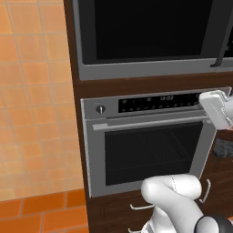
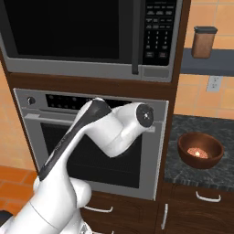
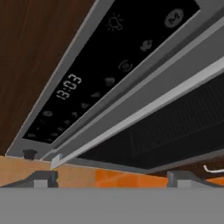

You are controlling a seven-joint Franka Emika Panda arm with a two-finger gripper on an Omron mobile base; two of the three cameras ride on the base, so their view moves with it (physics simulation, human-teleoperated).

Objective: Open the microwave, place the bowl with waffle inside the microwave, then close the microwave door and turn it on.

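The microwave (image 1: pixel 150 32) fills the top of the cabinet column, and its black glass door (image 2: pixel 68 32) is closed. The dark vertical bar handle (image 2: pixel 135 45) stands beside the keypad (image 2: pixel 157 32). The reddish-brown bowl (image 2: pixel 200 150) sits on the dark counter to the right, with a pale waffle piece inside. My gripper (image 3: pixel 112 179) is open, its two fingertips (image 3: pixel 41 178) wide apart with nothing between them. It faces the silver oven's clock panel (image 3: pixel 70 87) from close by. My white hand (image 1: pixel 217 109) hovers at the oven panel's right end, below the microwave.
The silver oven (image 1: pixel 150 145) with a horizontal handle (image 1: pixel 150 122) sits under the microwave. A brown jar (image 2: pixel 203 42) stands on a shelf at the right. Drawer handles (image 2: pixel 208 197) line the cabinets below the counter (image 2: pixel 192 176). Orange tiled wall is at the left.
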